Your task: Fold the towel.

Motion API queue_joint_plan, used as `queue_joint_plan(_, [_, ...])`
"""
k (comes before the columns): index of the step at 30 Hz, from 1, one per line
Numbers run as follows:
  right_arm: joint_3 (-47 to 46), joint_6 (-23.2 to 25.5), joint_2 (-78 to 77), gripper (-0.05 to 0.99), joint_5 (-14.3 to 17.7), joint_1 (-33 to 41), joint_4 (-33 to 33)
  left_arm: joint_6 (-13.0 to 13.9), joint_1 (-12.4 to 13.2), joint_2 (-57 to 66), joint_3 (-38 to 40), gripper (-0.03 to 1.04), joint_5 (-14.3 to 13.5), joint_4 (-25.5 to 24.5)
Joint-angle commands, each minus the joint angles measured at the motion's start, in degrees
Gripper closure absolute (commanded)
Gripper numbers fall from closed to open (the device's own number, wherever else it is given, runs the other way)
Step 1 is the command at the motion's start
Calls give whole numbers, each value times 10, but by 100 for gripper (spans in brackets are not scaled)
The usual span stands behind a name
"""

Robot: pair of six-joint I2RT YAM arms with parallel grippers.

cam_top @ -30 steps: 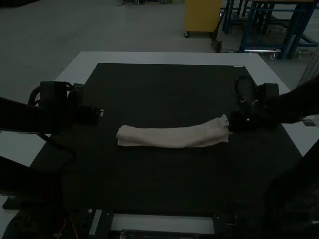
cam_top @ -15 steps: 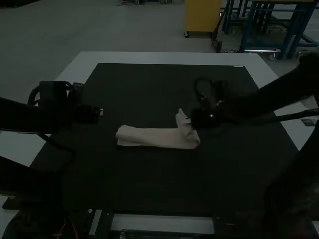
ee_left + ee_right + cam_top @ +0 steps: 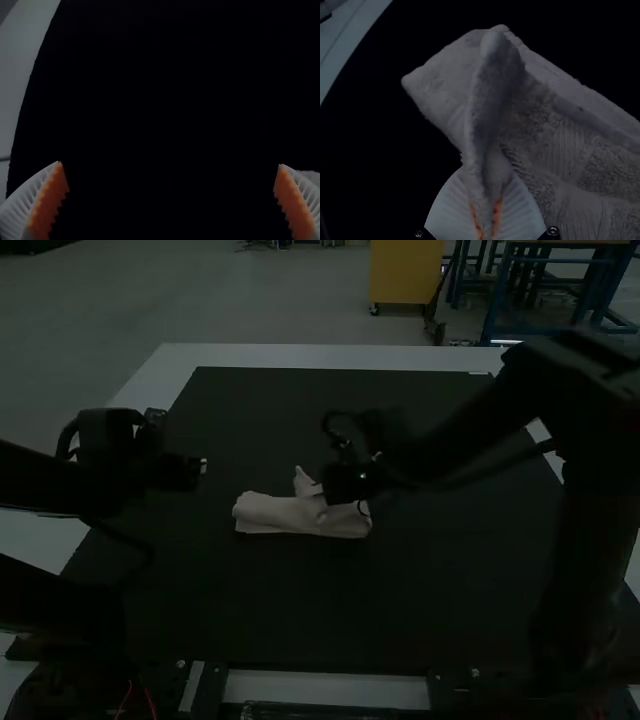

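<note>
Your right end effector (image 3: 486,201) pinches the raised end of the towel (image 3: 265,513), whose long axis runs sideways toward your spread left end effector (image 3: 170,164).

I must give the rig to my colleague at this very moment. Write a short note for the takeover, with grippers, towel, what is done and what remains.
Left gripper: open, empty, off to the towel's left in the high view.
Right gripper: shut on one end of the towel, above the strip.
Towel: a narrow strip on the black mat, the gripped end lifted and turned back over it.
Done: folded into a strip.
Left: this fold is unfinished; probably lay the end down, release, then flatten.
</note>
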Motion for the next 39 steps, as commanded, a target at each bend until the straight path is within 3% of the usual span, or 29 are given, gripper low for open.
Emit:
queue_joint_plan(1, [39, 9, 24, 96, -2, 18, 8, 6, 3, -9, -9, 4, -1, 12])
queue_joint_plan(17, [131, 9, 102, 96, -2, 52, 19, 6, 4, -11, -14, 4, 2, 15])
queue_joint_plan(21, [146, 50, 118, 95, -3, 54, 48, 5, 4, -11, -15, 4, 2, 16])
queue_joint_plan(26, [161, 82, 126, 63, -21, 62, 48, 4, 4, -12, -14, 4, 1, 19])
queue_joint_plan(28, [161, 82, 126, 47, -21, 69, 47, 4, 3, -12, -14, 4, 0, 19])
queue_joint_plan(31, [160, 64, 125, 30, -21, 78, 47, 4, 4, -15, -14, 4, -1, 18])
queue_joint_plan(37, [146, 54, 79, 31, -21, 73, 65, 4, 4, -43, -18, 4, -3, 19])
queue_joint_plan(38, [138, 55, 68, 39, -25, 68, 79, 4, 3, -48, -20, 4, -3, 20])
queue_joint_plan(39, [126, 53, 58, 53, -32, 63, 98, 5, 3, -53, -21, 4, -3, 21])
